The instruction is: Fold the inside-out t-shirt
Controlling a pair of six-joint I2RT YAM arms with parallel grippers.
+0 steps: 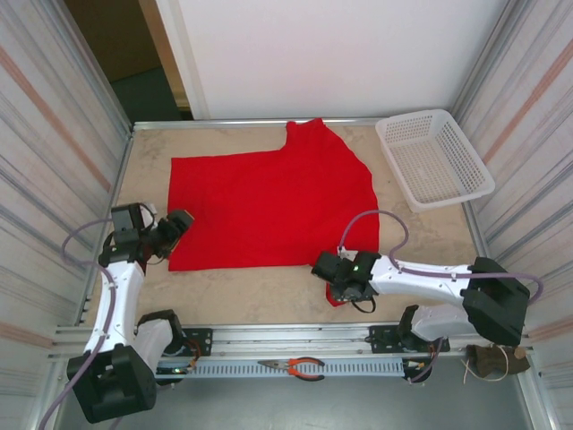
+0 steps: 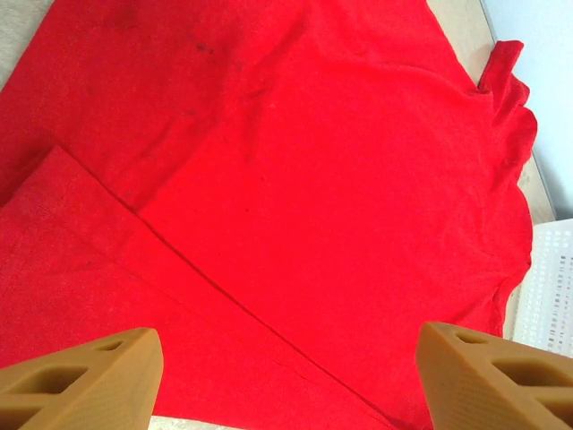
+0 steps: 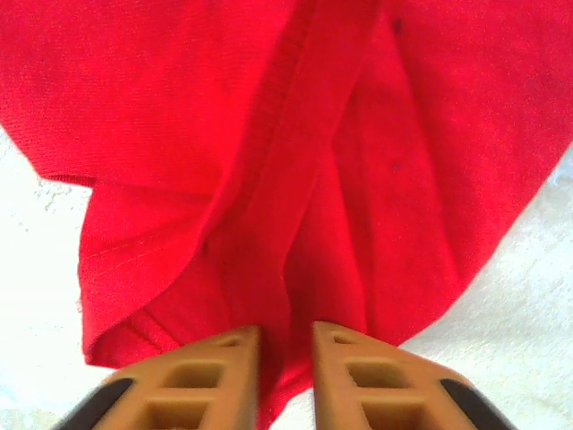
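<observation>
1. The inside-out t-shirt [image 1: 269,206] lies spread mostly flat in the middle of the table [image 1: 269,291], plain red side up, no graphic showing.
2. Progress-wise I'd say it's barely started. The left wrist view shows one straight overlapping edge, could be a folded flap or just a seam, can't tell.
3. The right gripper [image 3: 286,340] has its fingers pinched on a bunched, hemmed bit of cloth at the shirt's near right corner.
4. The left gripper [image 1: 177,228] sits at the near left corner, fingers wide apart, holding nothing.
5. Basically all the folds are left. The white basket [image 1: 434,157] sits just beside the shirt's right edge.
</observation>
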